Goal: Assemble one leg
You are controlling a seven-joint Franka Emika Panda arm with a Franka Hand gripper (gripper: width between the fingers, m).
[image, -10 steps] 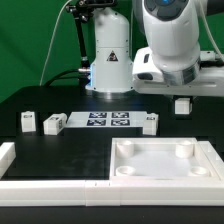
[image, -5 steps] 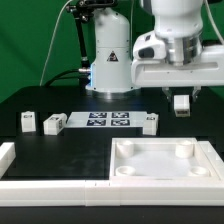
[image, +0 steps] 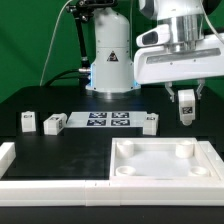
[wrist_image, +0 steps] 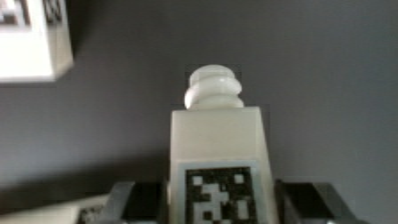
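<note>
Black table (image: 70, 150) — wrist shows leg (wrist_image: 217, 150) peg (wrist_image: 214, 85).

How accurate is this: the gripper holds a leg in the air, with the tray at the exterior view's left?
Not quite. The exterior view shows the tray at its right, not its left. The gripper does hold a leg in the air.

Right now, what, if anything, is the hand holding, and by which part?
The hand holds the leg, clamped on opposite sides of its tagged end; the knobbed tip points away from the hand.
</note>
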